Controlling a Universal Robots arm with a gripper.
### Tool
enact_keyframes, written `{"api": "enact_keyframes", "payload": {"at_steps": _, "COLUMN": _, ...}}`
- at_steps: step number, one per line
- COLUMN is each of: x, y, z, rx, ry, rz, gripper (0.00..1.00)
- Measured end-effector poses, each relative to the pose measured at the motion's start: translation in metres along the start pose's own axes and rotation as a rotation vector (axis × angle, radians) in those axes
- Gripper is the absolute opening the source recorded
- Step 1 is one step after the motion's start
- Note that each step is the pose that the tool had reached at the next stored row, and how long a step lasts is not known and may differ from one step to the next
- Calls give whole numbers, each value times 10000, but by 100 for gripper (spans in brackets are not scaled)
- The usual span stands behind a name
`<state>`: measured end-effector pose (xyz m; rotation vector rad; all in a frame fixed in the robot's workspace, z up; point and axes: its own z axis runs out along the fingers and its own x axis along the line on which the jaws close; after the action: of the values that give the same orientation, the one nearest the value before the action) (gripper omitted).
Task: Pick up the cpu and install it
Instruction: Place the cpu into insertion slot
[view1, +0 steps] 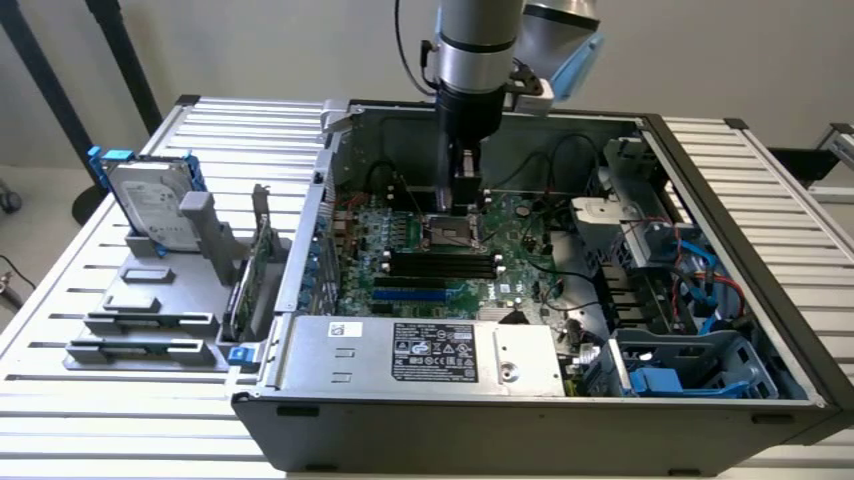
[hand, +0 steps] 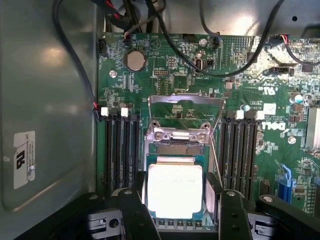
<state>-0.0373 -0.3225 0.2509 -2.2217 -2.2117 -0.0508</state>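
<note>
1. Nearest in the exterior view, the computer case (view1: 534, 420) lies open on the slatted surface (view1: 107, 420). Its power supply (view1: 420, 350) runs along the front edge. None of this is involved in the job.
2. To the exterior view's left, the grey holder blocks (view1: 147, 300) carry a hard drive (view1: 154, 205) standing upright. No small chip is visible on them, so the pick-up looks done.
3. Further in, over the green motherboard (hand: 175, 65), the cpu (hand: 175, 190) is held flat and square above the empty socket (view1: 451, 235), between the banks of memory slots (hand: 120, 150).
4. The fingers (hand: 134, 212) are spread, one on each side of the cpu. They seem to grip it by its edges (I judge this a pinch and not a loose straddle). The arm (view1: 474, 60) stands upright over the socket.
5. Just beyond the chip, the socket's metal retaining frame (hand: 185, 112) is tipped up and open. The placing is still to come, and the chip is not yet clamped down.
</note>
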Motion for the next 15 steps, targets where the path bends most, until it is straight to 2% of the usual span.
{"api": "enact_keyframes", "payload": {"at_steps": 6, "x": -140, "y": -3, "z": 66, "rx": -5, "ry": -1, "rz": 166, "gripper": 55}}
{"api": "enact_keyframes", "payload": {"at_steps": 11, "x": -149, "y": -7, "z": 113, "rx": -2, "ry": 1, "rz": 170, "gripper": 55}}
{"api": "enact_keyframes", "payload": {"at_steps": 15, "x": -148, "y": -30, "z": 132, "rx": -2, "ry": 30, "rz": 145, "gripper": 55}}
